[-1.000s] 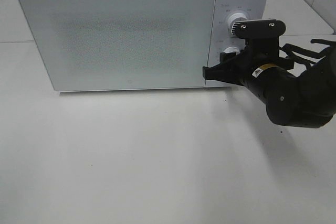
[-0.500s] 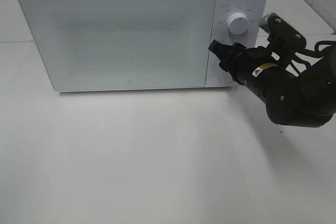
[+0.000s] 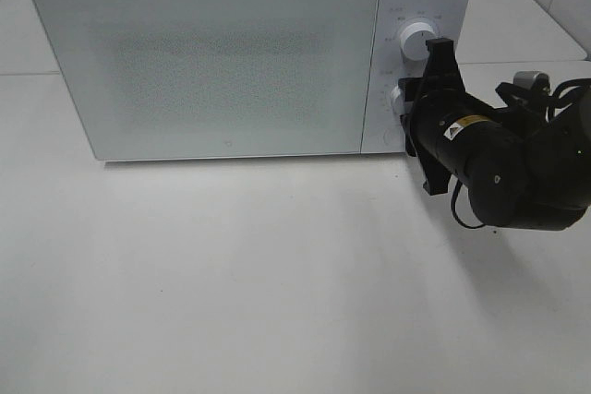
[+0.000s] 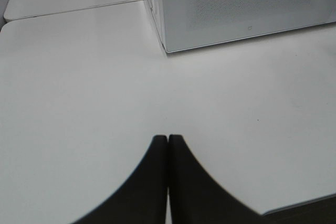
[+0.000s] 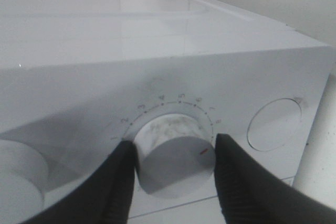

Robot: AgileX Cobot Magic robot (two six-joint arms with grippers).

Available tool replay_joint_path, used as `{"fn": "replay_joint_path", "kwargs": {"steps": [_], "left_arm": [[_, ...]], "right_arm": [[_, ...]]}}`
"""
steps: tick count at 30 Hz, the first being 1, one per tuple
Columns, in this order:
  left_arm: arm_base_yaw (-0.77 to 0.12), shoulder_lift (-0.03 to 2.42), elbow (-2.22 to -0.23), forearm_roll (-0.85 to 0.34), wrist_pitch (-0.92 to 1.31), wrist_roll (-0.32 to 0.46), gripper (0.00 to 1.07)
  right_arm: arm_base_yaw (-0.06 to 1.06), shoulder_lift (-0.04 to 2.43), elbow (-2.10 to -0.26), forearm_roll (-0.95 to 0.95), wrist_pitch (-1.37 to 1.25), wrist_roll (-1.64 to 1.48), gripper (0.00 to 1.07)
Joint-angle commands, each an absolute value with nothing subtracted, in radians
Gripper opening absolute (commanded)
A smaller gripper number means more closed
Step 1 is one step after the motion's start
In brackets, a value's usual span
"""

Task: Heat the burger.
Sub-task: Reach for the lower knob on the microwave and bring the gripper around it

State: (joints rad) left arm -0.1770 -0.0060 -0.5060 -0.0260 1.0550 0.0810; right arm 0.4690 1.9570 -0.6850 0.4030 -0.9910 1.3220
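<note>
White microwave door [image 3: 222, 66] shut, right end effector [image 5: 175, 149] clasping lower dial [image 5: 170, 167].

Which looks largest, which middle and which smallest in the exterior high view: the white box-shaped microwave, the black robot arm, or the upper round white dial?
Largest: the white box-shaped microwave.
Middle: the black robot arm, though it is likely nearer the camera, which enlarges it.
Smallest: the upper round white dial, by a clear margin.
</note>
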Motion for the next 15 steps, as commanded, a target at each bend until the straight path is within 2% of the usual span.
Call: {"fn": "replay_joint_path", "kwargs": {"steps": [1,4,5,6,7,8,9,10,11,12,14,15], "left_arm": [[-0.176,-0.026,-0.504,-0.029,1.041,0.082,0.00],[-0.176,-0.026,-0.504,-0.029,1.041,0.082,0.00],[-0.176,-0.026,-0.504,-0.029,1.041,0.082,0.00],[-0.176,-0.026,-0.504,-0.029,1.041,0.082,0.00],[-0.176,-0.026,-0.504,-0.029,1.041,0.082,0.00],[-0.176,-0.026,-0.504,-0.029,1.041,0.082,0.00],[-0.176,-0.026,-0.504,-0.029,1.041,0.082,0.00],[-0.176,-0.026,-0.504,-0.029,1.041,0.082,0.00],[-0.176,-0.026,-0.504,-0.029,1.041,0.082,0.00],[-0.176,-0.026,-0.504,-0.029,1.041,0.082,0.00],[-0.176,-0.026,-0.504,-0.029,1.041,0.082,0.00],[-0.176,-0.026,-0.504,-0.029,1.041,0.082,0.00]], "right_arm": [[0.462,1.947,-0.717,0.396,-1.103,1.360,0.01],[0.462,1.947,-0.717,0.396,-1.092,1.360,0.07],[0.462,1.947,-0.717,0.395,-1.091,1.360,0.11],[0.462,1.947,-0.717,0.379,-1.094,1.360,0.20],[0.462,1.947,-0.717,0.379,-1.094,1.360,0.20],[0.462,1.947,-0.717,0.374,-1.097,1.359,0.32],[0.462,1.947,-0.717,0.374,-1.097,1.359,0.32],[0.462,1.947,-0.716,0.372,-1.097,1.356,0.40],[0.462,1.947,-0.714,0.371,-1.095,1.351,0.53],[0.462,1.947,-0.714,0.371,-1.095,1.351,0.53],[0.462,1.943,-0.714,0.368,-1.057,1.335,0.66],[0.462,1.943,-0.714,0.368,-1.057,1.335,0.66]]}}
